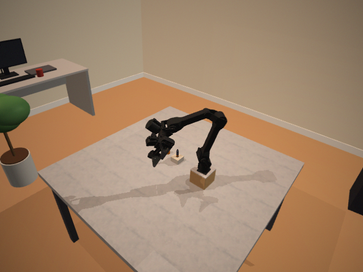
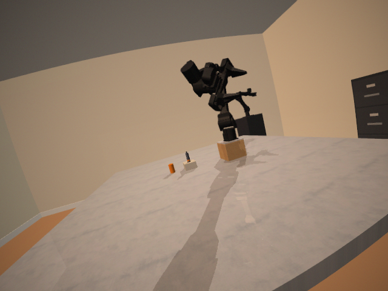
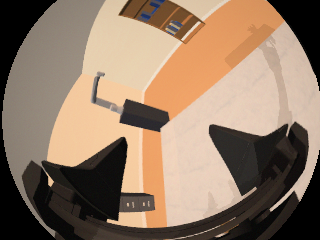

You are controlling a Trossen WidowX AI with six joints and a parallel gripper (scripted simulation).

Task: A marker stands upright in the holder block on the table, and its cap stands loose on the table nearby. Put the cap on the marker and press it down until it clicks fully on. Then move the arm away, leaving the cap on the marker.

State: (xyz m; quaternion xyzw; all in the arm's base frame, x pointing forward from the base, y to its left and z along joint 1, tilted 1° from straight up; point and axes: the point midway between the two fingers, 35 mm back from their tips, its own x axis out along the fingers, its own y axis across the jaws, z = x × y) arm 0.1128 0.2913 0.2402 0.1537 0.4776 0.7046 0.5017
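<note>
The marker [image 1: 177, 152] [image 2: 187, 156] stands upright in the pale holder block [image 1: 177, 160] [image 2: 190, 165], dark on top with an orange band low down. The orange cap [image 1: 168, 152] [image 2: 171, 168] stands upright on the table beside the block, apart from it; a finger partly hides it in the top view. My gripper [image 1: 158, 162] [image 2: 251, 83] [image 3: 168, 132] is wide open and empty. It hangs well above the table, away from the cap and marker, with its fingers pointing sideways. Neither marker nor cap shows in the wrist view.
The arm's base stands on a wooden block [image 1: 202, 179] [image 2: 232, 150] beside the holder block on the table [image 1: 131, 234] [image 2: 125, 250]. Off the table are a desk [image 1: 79, 88], a potted plant [image 1: 19, 172] and a drawer cabinet [image 2: 373, 106].
</note>
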